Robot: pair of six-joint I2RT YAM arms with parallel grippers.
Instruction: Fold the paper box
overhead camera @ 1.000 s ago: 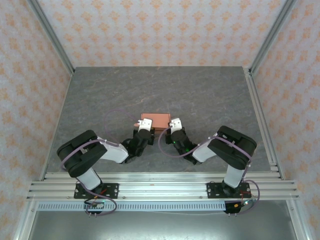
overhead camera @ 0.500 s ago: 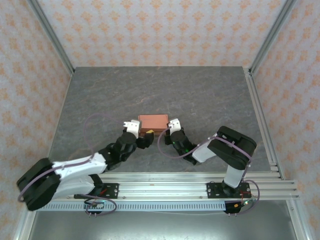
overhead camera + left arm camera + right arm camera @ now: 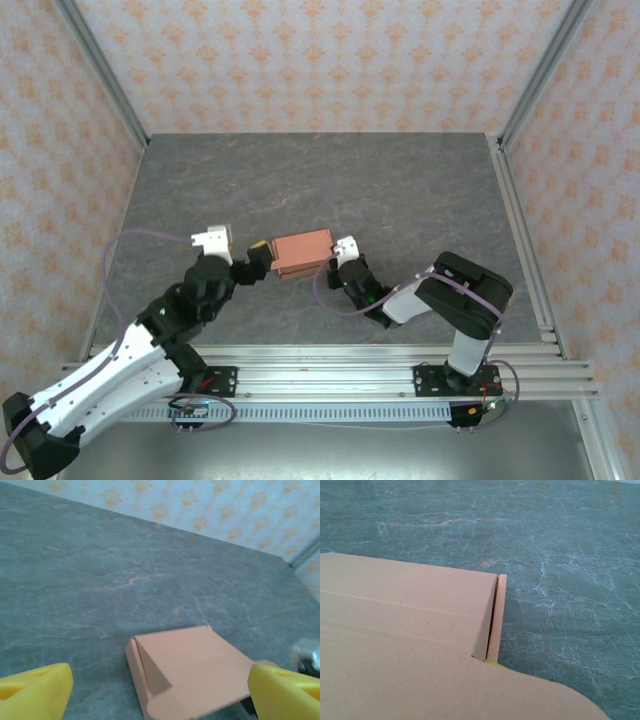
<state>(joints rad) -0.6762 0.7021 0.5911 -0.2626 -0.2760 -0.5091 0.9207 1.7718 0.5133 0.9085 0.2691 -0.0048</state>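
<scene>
Box is lying on the table, near the middle and slightly toward the arms; folded into a low rectangular shape, lid side facing up; its long axis is running left to right, a little skewed.

Left gripper is moving in the air, raised well above the table and to the left of the box's left end; released, jaws standing wide. In the left wrist view the yellow fingers are showing at both lower corners; the box is lying between and ahead of them; the right-hand finger is showing close to the box's near corner in the picture; cannot tell whether it is touching. The box end facing this camera is showing a panel slanting inward.

Right gripper is sitting at the box's right end, meeting it in the top view; clenched. In the right wrist view the cardboard is running right up to the lens; a rounded tab is overhanging the fingers; a sliver of yellow pad is peeking out under its edge; cannot tell whether cardboard is pinched between the jaws. A narrow side flap is standing slightly off the lid, with a dark gap showing between them.
</scene>
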